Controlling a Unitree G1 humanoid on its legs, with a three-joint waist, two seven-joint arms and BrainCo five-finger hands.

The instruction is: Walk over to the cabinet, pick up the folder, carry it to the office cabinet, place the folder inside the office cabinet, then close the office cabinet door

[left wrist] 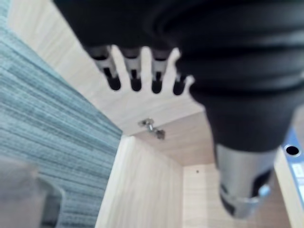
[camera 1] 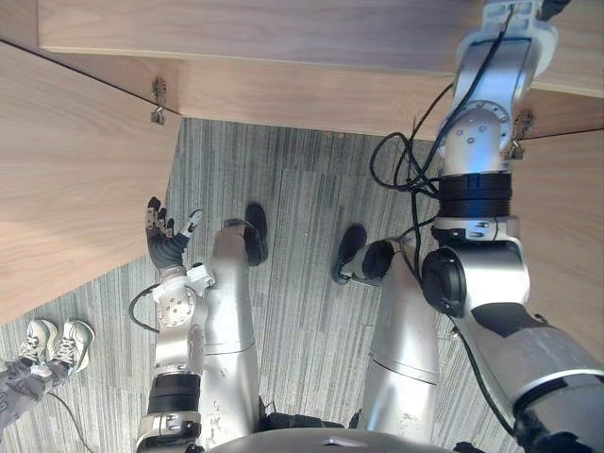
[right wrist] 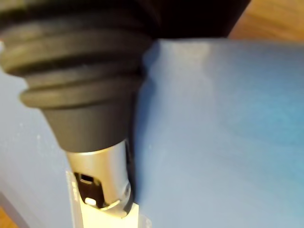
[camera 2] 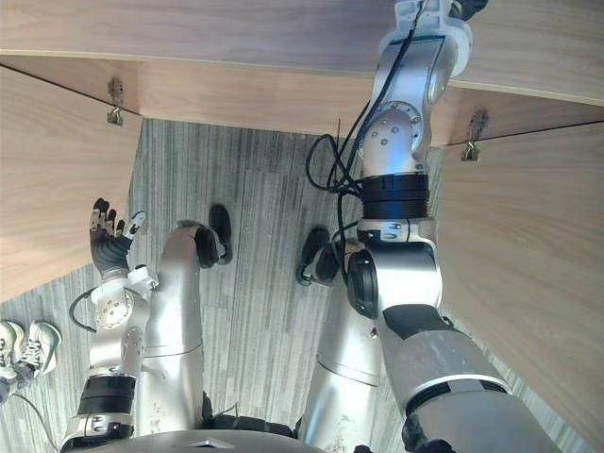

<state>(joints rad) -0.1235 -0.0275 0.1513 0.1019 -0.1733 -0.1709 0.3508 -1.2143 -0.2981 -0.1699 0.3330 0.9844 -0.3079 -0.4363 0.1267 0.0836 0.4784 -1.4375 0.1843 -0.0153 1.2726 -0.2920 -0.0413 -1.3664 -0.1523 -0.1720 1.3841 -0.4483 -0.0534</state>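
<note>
The blue folder (right wrist: 213, 133) takes up most of the right wrist view, with a white label at its lower edge. My right hand (right wrist: 102, 180) has its thumb pressed flat on the folder's face, and its fingers are hidden. In the eye views my right arm reaches up past the wooden cabinet's front edge (camera 1: 283, 38). My left hand (camera 1: 162, 238) hangs low at the left beside the open left door (camera 1: 66, 170), fingers straight and holding nothing. The left wrist view looks past the fingers (left wrist: 135, 78) into the cabinet, where a blue folder edge (left wrist: 293, 161) with a round hole shows.
The office cabinet stands open, with its right door (camera 1: 566, 217) swung out too. A metal hinge (camera 1: 158, 102) sits at the left door's inner corner. Grey striped carpet (camera 1: 302, 189) lies between the doors. A person's light shoes (camera 1: 57, 342) stand at the lower left.
</note>
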